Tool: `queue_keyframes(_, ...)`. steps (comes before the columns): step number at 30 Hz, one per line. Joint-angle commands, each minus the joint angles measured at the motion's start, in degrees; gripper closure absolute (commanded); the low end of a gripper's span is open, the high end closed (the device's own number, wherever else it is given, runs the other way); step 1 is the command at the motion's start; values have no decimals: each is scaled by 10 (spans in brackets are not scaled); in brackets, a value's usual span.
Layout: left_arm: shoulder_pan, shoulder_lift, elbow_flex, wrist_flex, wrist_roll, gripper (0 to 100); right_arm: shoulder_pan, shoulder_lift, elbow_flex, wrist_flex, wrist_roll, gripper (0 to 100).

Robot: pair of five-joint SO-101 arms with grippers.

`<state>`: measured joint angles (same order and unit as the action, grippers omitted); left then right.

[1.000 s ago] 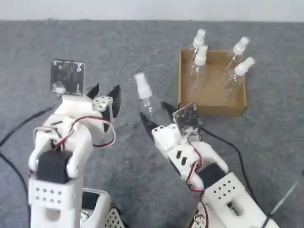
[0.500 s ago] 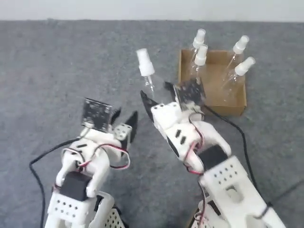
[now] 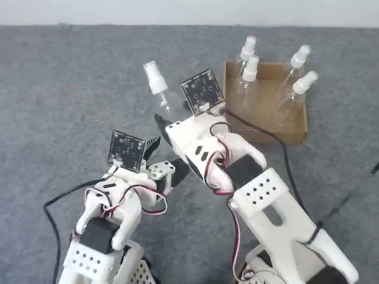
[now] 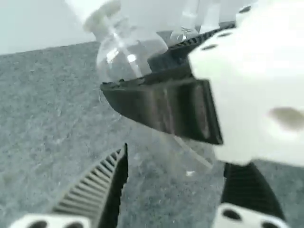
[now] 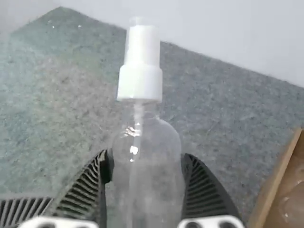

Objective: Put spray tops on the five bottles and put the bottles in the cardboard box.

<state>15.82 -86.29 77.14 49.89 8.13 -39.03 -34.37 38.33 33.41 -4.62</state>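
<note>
Over the middle of the grey felt-covered worktop, a bit toward the far edge, my right hand is clamped on the clear plastic bottle with the white spray top, one finger on each side of the body. Within the last second it's lifted that bottle and swung it toward the left edge, so weirdly it's now further from the brown cardboard box than it was.

Meanwhile the left hand has backed off from the left side and pulled in toward the near edge. It now sits just beside the right hand, fingers apart, holding nothing.

The box is over by the far right corner with four other capped bottles standing in it already. So my read: the top is on, this is bottle number five, and what's left is the carry over to the box and the drop into it. The swing left might be the arm making room to come round, but I can't say for sure. The next bit needs a carry across to the right without clipping the bottles already in there.
</note>
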Motion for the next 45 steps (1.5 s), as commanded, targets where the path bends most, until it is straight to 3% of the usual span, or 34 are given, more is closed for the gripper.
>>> queue_keyframes(1, -2, -7, -4, -23, 7, 698, -8, -52, -45, 42, -4, 993)
queue_keyframes(15, -2, -7, -4, -21, 7, 698, -4, -156, -42, 145, 22, 993)
queue_keyframes(30, -2, -7, -4, -20, 7, 699, 56, -180, -42, 204, 42, 993)
queue_keyframes(37, 3, -7, -4, -19, 6, 699, 55, -176, -43, 194, 42, 993)
queue_keyframes(45, 0, -7, -4, -19, 6, 699, 23, -157, -10, 111, 42, 993)
